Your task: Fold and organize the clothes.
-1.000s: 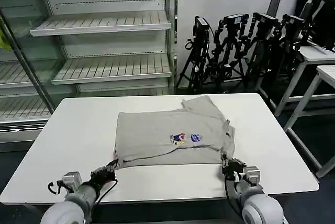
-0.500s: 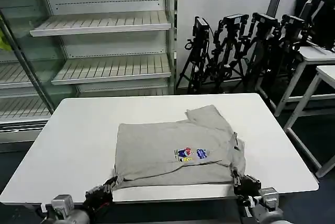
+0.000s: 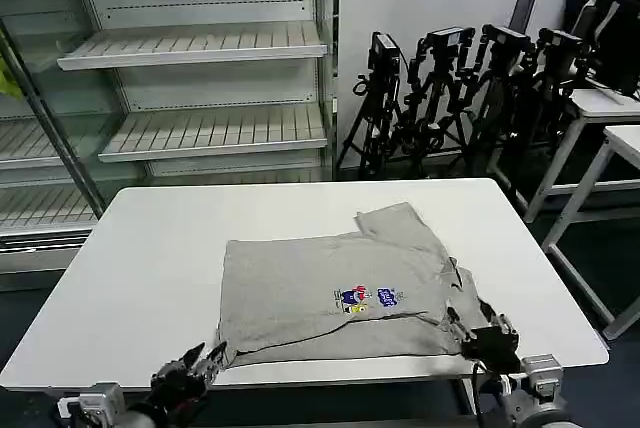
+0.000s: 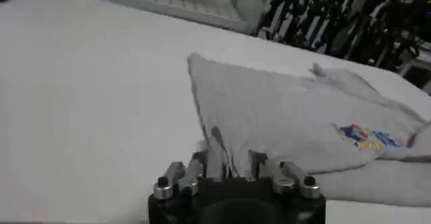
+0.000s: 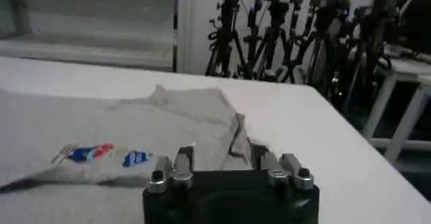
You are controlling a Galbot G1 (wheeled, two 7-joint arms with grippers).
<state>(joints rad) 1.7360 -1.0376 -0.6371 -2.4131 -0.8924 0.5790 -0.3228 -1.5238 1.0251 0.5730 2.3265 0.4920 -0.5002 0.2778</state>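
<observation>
The light grey short-sleeved cotton T-shirt (image 3: 340,293) lies partly folded on the white rectangular tabletop (image 3: 150,258), print side up, its near hem close to the tabletop's near edge. A small multicoloured chest print (image 3: 368,298) shows right of centre. One sleeve lies bunched toward the far right; the other sleeve and the collar are folded out of sight.

The left pincer (image 3: 190,373) sits at the near left corner of the shirt, low at the tabletop's edge. In the left wrist view the left pincer (image 4: 229,168) has its fingers (image 4: 214,153) standing wide apart with grey fabric showing between them, so it does not grip the T-shirt (image 4: 283,121). The arm behind it is cut off at the picture's lower border.

The right pincer (image 3: 487,338) sits at the near right corner of the shirt, just inside the tabletop's edge. In the right wrist view the right pincer (image 5: 222,159) has its fingers (image 5: 183,158) standing apart, with a fold of the T-shirt (image 5: 135,134) lying in the gap; the fabric is not clamped.

Behind the tabletop stand empty white slatted shelves (image 3: 200,48) and a row of black camera tripods (image 3: 450,88).
</observation>
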